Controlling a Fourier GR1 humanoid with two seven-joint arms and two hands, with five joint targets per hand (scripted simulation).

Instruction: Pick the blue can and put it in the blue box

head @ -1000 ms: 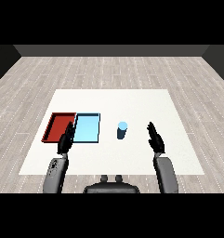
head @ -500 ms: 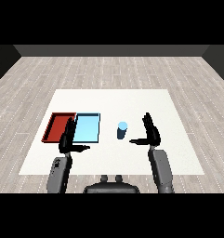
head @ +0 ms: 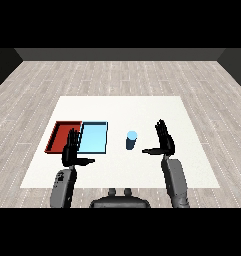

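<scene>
Grey plank flooring surrounds the white worktop [head: 122, 107]. On it the blue can [head: 131, 140] stands upright, just right of the light blue tray [head: 93, 137], which lies beside the red tray [head: 62, 135]. Right hand [head: 165, 140], fingers straight, hovers right of the can, apart from it. Left hand [head: 71, 150] is released, near the trays' near edge.

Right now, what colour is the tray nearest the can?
Light blue tray, seen in the head view.
</scene>
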